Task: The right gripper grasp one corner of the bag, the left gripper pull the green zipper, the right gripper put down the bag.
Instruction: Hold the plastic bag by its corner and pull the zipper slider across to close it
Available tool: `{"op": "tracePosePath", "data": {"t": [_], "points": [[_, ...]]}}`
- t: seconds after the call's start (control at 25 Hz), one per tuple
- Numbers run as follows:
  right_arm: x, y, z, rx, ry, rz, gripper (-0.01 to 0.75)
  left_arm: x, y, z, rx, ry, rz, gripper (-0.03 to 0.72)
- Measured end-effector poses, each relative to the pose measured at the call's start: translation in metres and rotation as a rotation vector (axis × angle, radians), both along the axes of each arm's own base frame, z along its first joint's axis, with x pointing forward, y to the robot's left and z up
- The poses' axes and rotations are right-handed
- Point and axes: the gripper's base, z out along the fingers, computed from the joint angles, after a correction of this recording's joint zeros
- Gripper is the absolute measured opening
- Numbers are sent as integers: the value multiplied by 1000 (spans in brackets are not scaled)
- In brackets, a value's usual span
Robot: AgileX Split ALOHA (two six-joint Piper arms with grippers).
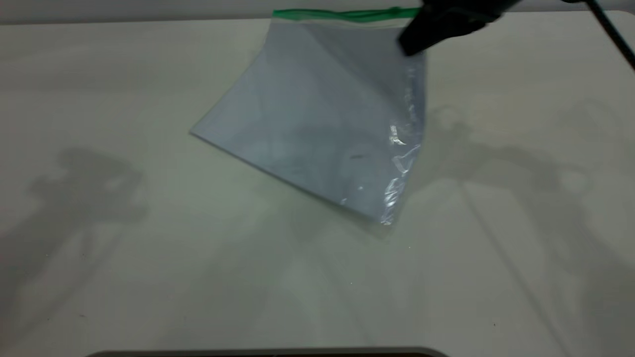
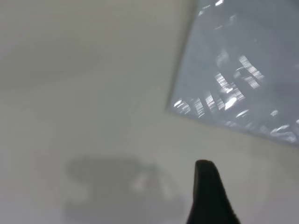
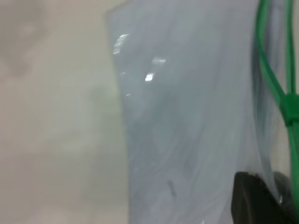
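Note:
The bag (image 1: 322, 114), clear plastic with pale bluish sheets inside, is held up by its top right corner, and its lower edge is at the table. The green zipper (image 1: 342, 14) runs along its top edge. My right gripper (image 1: 416, 42) is shut on the corner of the bag (image 1: 414, 25), where the green strip ends. In the right wrist view the plastic passes between the black jaws of the right gripper (image 3: 273, 191), and the green strip splits into two strands beyond the slider tab (image 3: 290, 109). My left gripper (image 2: 209, 196) hovers over the table, short of the bag's near corner (image 2: 175, 106).
The pale table (image 1: 149, 248) carries only the arms' shadows. A dark rounded edge (image 1: 268, 353) lies along the front of the exterior view. A black cable (image 1: 612, 34) hangs at the top right.

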Motion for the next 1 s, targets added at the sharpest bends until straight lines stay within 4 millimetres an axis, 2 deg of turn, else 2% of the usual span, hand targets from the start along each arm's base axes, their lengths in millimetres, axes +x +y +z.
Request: {"op": "tracePosePath", "data": {"t": [0.16, 0.4, 0.56, 0.8, 1.0], "points": [[-15, 27, -2, -42, -2, 128, 33, 30, -28, -9, 43, -6, -153, 523], [-16, 28, -1, -54, 3, 128, 33, 69, -74, -34, 139, -5, -450, 523], [-17, 28, 9, -44, -15, 134, 33, 89, -110, -48, 162, -18, -685, 523], [-18, 28, 15, -40, -27, 136, 33, 97, -163, -60, 9, -71, -970, 523], [-18, 29, 16, -34, -21, 141, 33, 97, -182, -66, -100, -117, -1049, 523]]}}
